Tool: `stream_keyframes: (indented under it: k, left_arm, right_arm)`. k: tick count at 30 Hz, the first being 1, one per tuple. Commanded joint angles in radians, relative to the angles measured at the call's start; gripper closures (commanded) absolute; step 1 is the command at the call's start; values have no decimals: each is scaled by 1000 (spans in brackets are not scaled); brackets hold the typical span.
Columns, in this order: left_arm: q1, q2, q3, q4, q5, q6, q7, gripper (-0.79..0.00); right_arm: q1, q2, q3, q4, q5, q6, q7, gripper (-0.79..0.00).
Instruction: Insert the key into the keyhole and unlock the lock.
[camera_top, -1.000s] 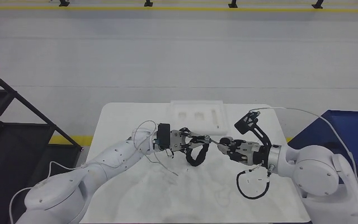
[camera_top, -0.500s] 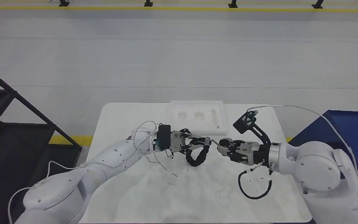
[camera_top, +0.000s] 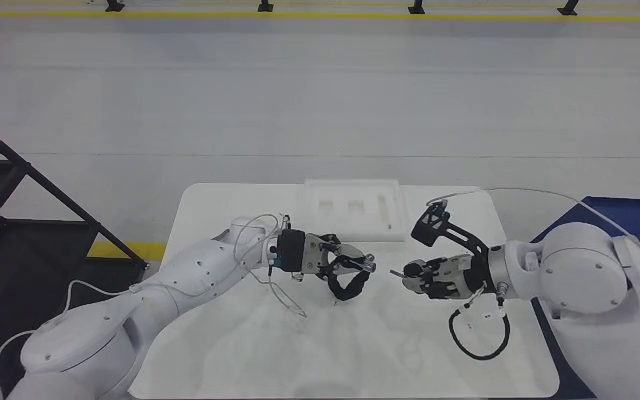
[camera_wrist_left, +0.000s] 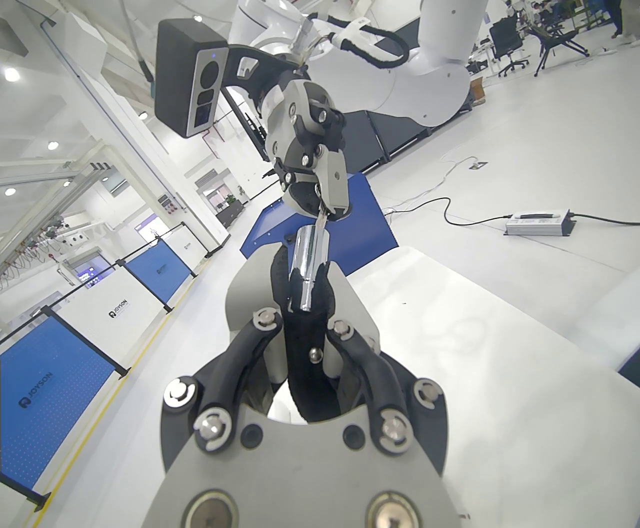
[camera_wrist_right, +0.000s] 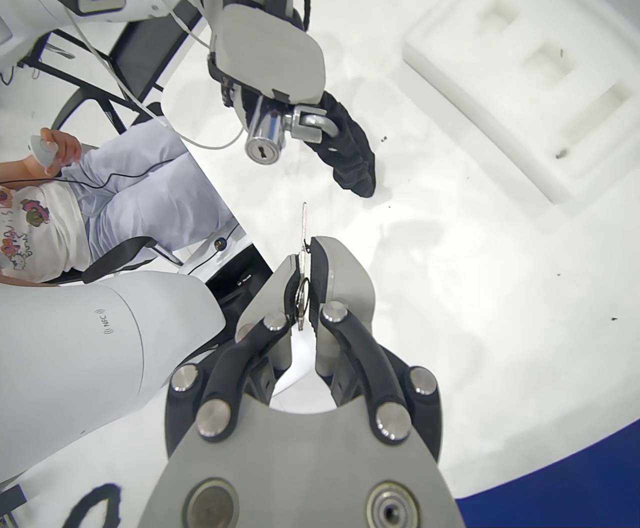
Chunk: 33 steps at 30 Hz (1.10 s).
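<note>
My left gripper (camera_top: 348, 265) is shut on a chrome cylinder lock (camera_top: 366, 262) held above the table's middle, with a black cable loop (camera_top: 345, 285) hanging from it. In the left wrist view the lock (camera_wrist_left: 309, 270) sticks out past the fingers. My right gripper (camera_top: 408, 272) is shut on a thin metal key (camera_top: 396, 272), which points at the lock. In the right wrist view the key (camera_wrist_right: 303, 225) stands in front of the lock (camera_wrist_right: 265, 137), whose keyhole faces it. A gap separates the key tip from the keyhole, which lies a little off the key's line.
A white foam tray (camera_top: 353, 208) with cut-out pockets lies at the table's far edge, behind both grippers. The white table (camera_top: 300, 350) is bare in front of the arms. A blue bin (camera_top: 612, 215) stands off the table's right side.
Both grippers have shifted toward the table's front. The right gripper has drawn back to the right with the key, so the gap to the lock has widened.
</note>
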Motion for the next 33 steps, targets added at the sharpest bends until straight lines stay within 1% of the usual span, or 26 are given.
stream_keyframes:
  k: [1,13,16,18,22,24,27,30,33]
  left_arm:
    - [0,6,0,-12,-8,-5,-5,0]
    - [0,6,0,-12,-8,-5,-5,0]
    - [28,8,-12,-39,-21,-8,-52,0]
    - [32,12,-23,-41,-3,-6,-65,0]
    - [36,17,-40,-30,36,-2,-10,0]
    - [37,15,-42,-20,59,15,14,0]
    - [33,14,-26,-9,91,56,55,0]
    - [26,15,-2,13,80,85,85,0]
    - [26,16,0,24,69,99,98,0]
  right_arm:
    - [15,0,-13,10,13,-6,-4,0]
    - [15,0,-13,10,13,-6,-4,0]
    - [-2,1,-18,3,2,-6,-25,0]
    - [-7,5,-23,-25,-16,-7,-13,0]
    - [-7,11,-39,-84,-38,-6,-1,0]
    - [-1,17,-53,-109,-57,-3,-1,0]
    - [10,23,-68,-136,-82,7,-1,0]
    - [18,26,-93,-163,-119,29,-2,0]
    - [27,26,-123,-183,-135,46,-2,0]
